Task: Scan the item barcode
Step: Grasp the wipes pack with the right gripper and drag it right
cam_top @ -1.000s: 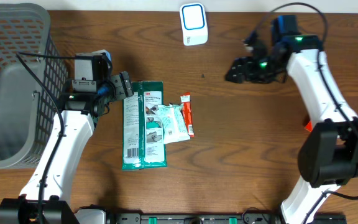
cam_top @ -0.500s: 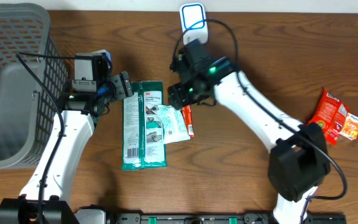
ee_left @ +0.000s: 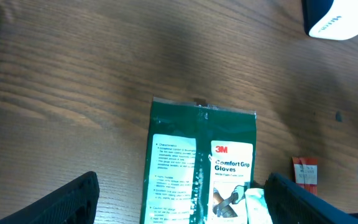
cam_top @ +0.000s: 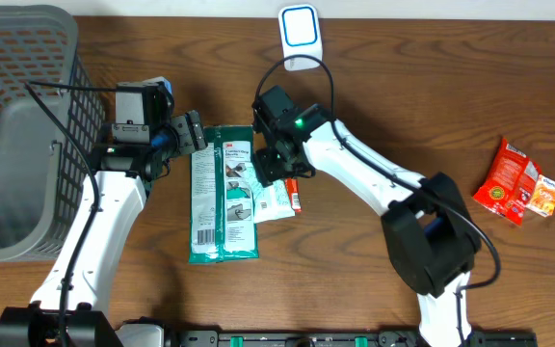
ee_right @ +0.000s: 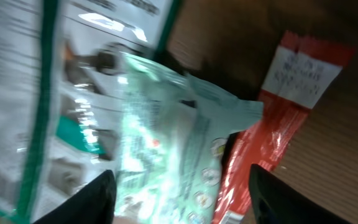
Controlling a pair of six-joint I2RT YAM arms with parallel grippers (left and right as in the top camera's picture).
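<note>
— Overhead: why is the right gripper [cam_top: 277, 169] stretched across to the pile's three o'clock edge?
— Probably to lift the pale pouch [cam_top: 273, 198] off the glove pack [cam_top: 222, 198] for the scanner [cam_top: 300, 37] at twelve. The wrist is pitched down, and the jaws are parted around the pouch and red sachet [cam_top: 295, 193], gripping nothing. The left gripper [cam_top: 189, 132] gapes wide at nine.

A white scanner [cam_top: 300, 37] with a blue-ringed face stands at the table's [cam_top: 383, 289] far edge. Mid-table a green glove pack [cam_top: 222, 193] lies flat. A pale mint pouch [cam_top: 274, 202] overlaps its right side, seemingly touching a slim red sachet [ee_right: 272, 130].
</note>
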